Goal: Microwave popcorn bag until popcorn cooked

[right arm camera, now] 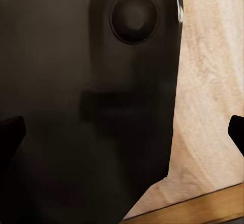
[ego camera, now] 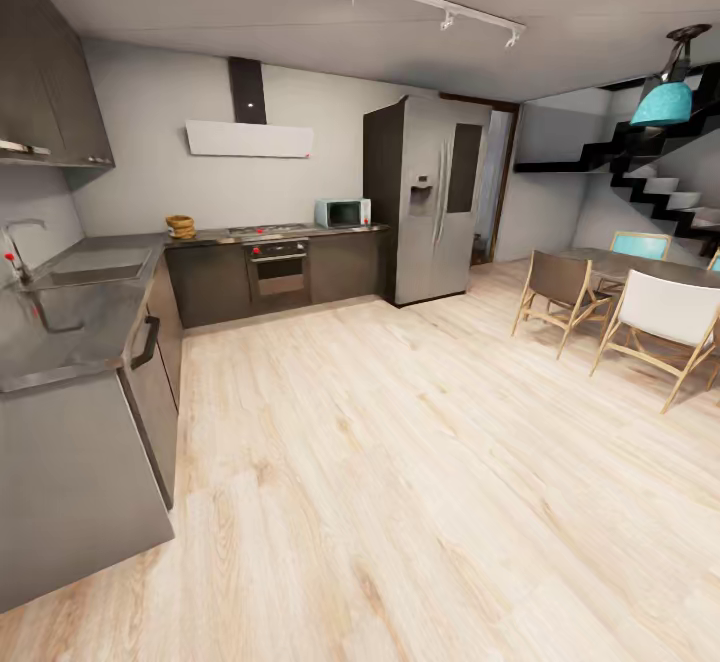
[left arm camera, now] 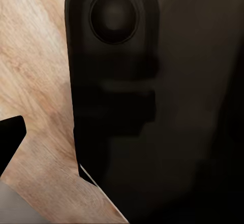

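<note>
The popcorn bag point(ego camera: 181, 226) stands upright, rim up, on the counter point(ego camera: 200, 238), well apart from the microwave point(ego camera: 342, 213). Finger state on both arms cannot be told.

One popcorn bag point(ego camera: 181, 226), one microwave point(ego camera: 342, 212), one fridge point(ego camera: 428, 198), four chairs point(ego camera: 663, 320).

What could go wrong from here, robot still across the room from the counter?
Long drive over open wood floor: the near cabinet corner juts in at left and could catch the base. The popcorn bag and microwave sit apart, with the hob between them, so a carry is needed. Both wrist views are mostly blocked by dark robot body.
</note>
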